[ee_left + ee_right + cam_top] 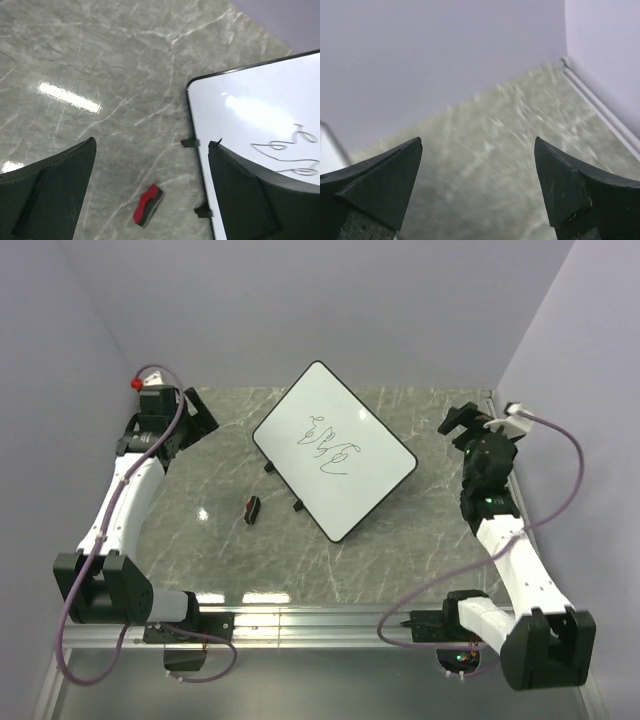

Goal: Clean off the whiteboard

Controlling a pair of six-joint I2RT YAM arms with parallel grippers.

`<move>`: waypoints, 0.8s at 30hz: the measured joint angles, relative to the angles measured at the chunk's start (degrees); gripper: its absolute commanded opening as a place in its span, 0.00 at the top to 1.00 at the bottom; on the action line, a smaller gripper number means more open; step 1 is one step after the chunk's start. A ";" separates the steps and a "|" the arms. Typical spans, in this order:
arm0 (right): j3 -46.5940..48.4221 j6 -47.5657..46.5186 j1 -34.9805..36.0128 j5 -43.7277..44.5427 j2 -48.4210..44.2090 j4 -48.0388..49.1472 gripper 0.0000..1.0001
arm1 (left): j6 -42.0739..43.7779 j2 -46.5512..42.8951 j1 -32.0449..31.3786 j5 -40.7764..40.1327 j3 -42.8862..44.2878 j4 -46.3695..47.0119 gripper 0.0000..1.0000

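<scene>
The whiteboard (335,450) lies tilted in the middle of the marble table, with black scribbles (331,443) on it. Its left corner and scribbles also show in the left wrist view (260,110). A small black-and-red eraser (252,509) lies on the table left of the board; it also shows in the left wrist view (148,205). My left gripper (200,417) is open and empty, raised at the far left, well away from the eraser. My right gripper (455,423) is open and empty at the far right, beside the board's right corner.
Grey walls close the table at the back and both sides. A metal rail (300,620) runs along the near edge. The right wrist view shows blurred table (520,150) and a wall corner (565,60).
</scene>
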 measured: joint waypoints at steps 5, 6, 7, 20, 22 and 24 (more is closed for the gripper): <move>6.43 7.30 0.17 -3.96 -4.76 -9.03 0.00 | -2.62 -5.55 0.76 4.70 0.35 -1.22 0.01; 7.04 8.39 0.39 -5.46 -4.79 -10.54 0.00 | -3.04 -6.97 1.01 6.78 -1.49 -0.26 0.01; 7.56 9.90 0.59 -6.82 -4.66 -12.00 0.00 | -3.45 -8.11 1.09 8.52 -3.32 0.11 0.01; 3.50 32.52 -1.38 -24.79 -3.30 -21.90 0.00 | -5.88 -11.26 -2.82 7.06 -15.87 -3.65 0.01; 3.69 32.50 -1.36 -26.36 -2.05 -24.65 0.00 | -5.95 -10.75 -5.64 4.57 -17.44 -3.74 0.02; 3.74 32.09 -1.27 -26.77 -2.12 -27.43 0.00 | -6.05 -9.70 -7.61 2.99 -18.95 -3.34 0.02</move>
